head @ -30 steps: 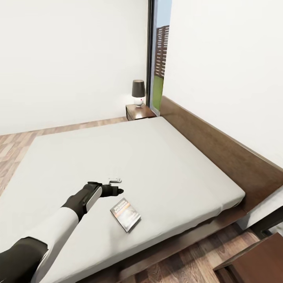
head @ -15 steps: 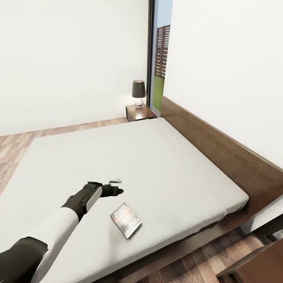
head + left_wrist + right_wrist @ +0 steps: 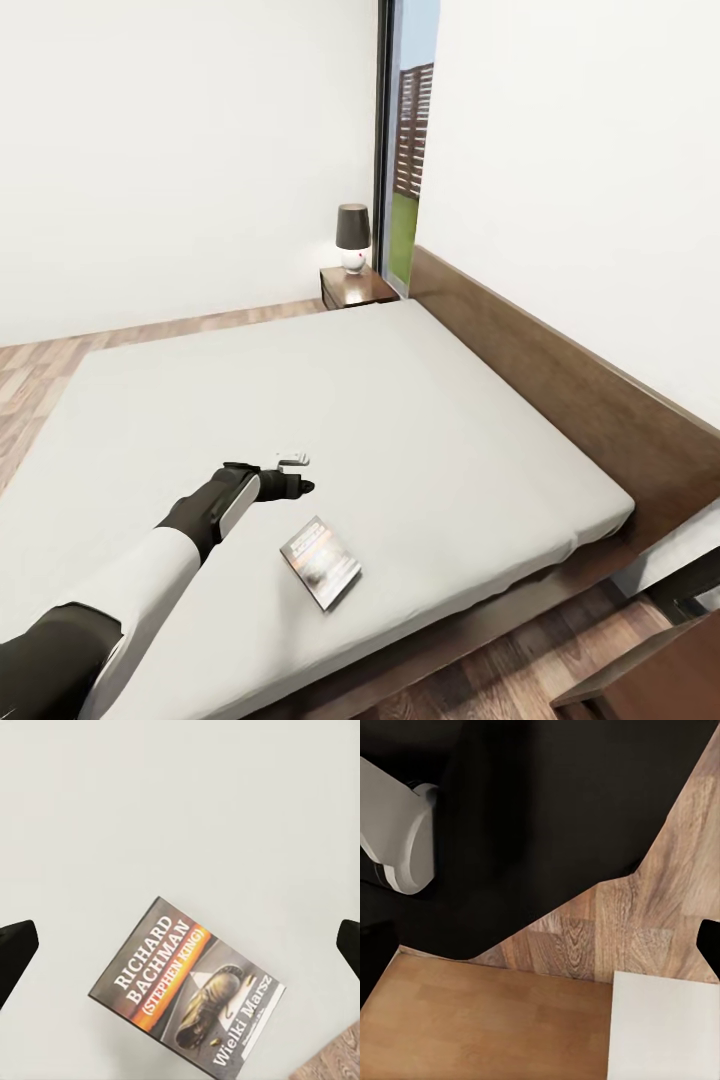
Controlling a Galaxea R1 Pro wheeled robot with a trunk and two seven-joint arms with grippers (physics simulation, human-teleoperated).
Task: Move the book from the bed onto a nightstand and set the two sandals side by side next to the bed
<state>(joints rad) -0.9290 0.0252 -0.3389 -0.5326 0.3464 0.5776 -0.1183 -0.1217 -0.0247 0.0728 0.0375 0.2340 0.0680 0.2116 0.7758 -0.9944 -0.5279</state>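
My left gripper (image 3: 298, 474) hovers over the mattress, jaws spread wide and empty; in the left wrist view both fingertips (image 3: 16, 949) sit at the frame edges with the book (image 3: 187, 984) between and a little beyond them. From the head view the book (image 3: 320, 561) lies flat near the bed's (image 3: 520, 610) near edge, just beside my gripper and toward the floor side.

The step, as I judge it, is the pickup. I'd want to reach a touch further, centre the jaws over the cover, and square them to its short sides, since it lies skewed to my fingers. It's a thin paperback lying flush on a soft grey surface, so I'd press down slightly and pinch an edge rather than scrape.

The cover looks glossy, dark with an orange band and white lettering. The far nightstand (image 3: 355, 285), dark polished wood, carries a lamp (image 3: 351, 236). My right gripper: I can't tell its state from its wrist view.
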